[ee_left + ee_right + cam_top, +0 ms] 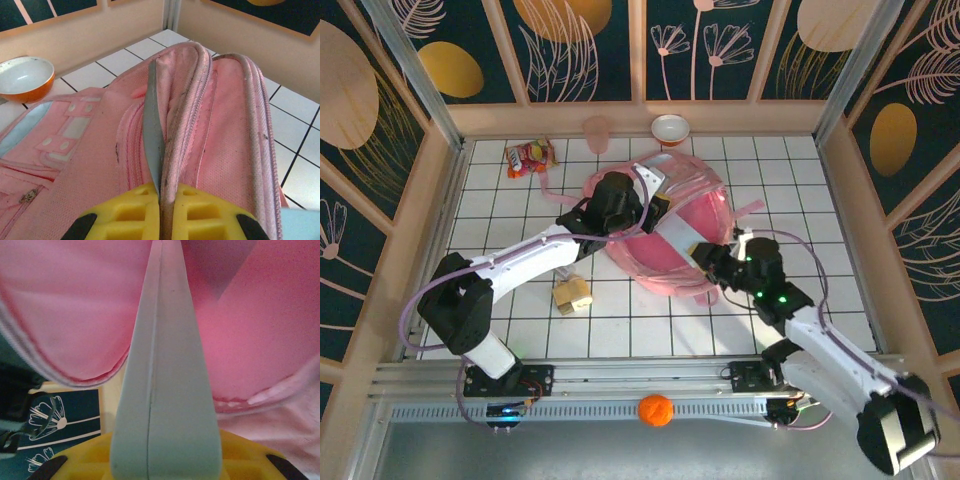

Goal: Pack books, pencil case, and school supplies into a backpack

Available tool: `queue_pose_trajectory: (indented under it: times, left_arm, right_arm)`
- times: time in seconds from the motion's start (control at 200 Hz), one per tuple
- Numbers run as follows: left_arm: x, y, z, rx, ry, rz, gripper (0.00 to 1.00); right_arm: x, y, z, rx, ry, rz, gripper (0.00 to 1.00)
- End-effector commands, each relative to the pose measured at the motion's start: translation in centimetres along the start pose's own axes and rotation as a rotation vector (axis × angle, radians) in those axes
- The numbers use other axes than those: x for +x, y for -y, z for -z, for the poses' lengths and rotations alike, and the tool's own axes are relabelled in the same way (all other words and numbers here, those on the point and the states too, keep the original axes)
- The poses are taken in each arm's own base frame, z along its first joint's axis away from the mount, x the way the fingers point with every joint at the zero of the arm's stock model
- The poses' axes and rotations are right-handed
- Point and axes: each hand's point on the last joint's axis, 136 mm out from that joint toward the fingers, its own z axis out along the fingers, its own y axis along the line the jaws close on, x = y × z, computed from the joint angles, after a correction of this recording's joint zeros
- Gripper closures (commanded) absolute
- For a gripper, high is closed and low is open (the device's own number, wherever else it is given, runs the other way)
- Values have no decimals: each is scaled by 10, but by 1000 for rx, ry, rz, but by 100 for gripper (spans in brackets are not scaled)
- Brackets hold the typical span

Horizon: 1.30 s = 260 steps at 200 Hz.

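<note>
Pink woven backpack [100, 165] — thin, flat grey-blue book [154, 125] edge-on.

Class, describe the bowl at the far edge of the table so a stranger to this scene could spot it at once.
Find the big pink backpack in the middle of the white tiled table. Just beyond it, at the far edge, stand two small vessels. The bowl is the right-hand one, white inside and orange outside, unlike the pale pink cup left of it.
</note>
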Motion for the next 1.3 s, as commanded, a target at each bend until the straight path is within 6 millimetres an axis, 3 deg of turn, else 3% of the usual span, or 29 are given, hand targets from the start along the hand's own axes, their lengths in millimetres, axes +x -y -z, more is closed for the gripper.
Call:
queue_pose_trajectory:
  times: [0.0,0.56,0.856,1.006,1.116,1.296]
  left_arm:
    - [-77,9,17,48,224,-14,100]
    - [-87,22,27,125,261,-17,100]
    - [-90,24,27,141,271,-15,100]
    - [-88,21,23,131,265,-13,100]
    - [-84,17,21,120,254,-15,100]
    - [-79,6,16,90,236,-22,100]
  right_arm:
    - [-22,-50,-13,-216,132,-13,87]
    - [-15,-58,-128,-358,157,-191,87]
    - [-7,-31,-185,-277,126,-247,81]
    - [3,-8,-192,-203,98,-281,69]
    - [12,9,-185,-149,69,-309,58]
    - [25,17,-173,-80,14,-306,46]
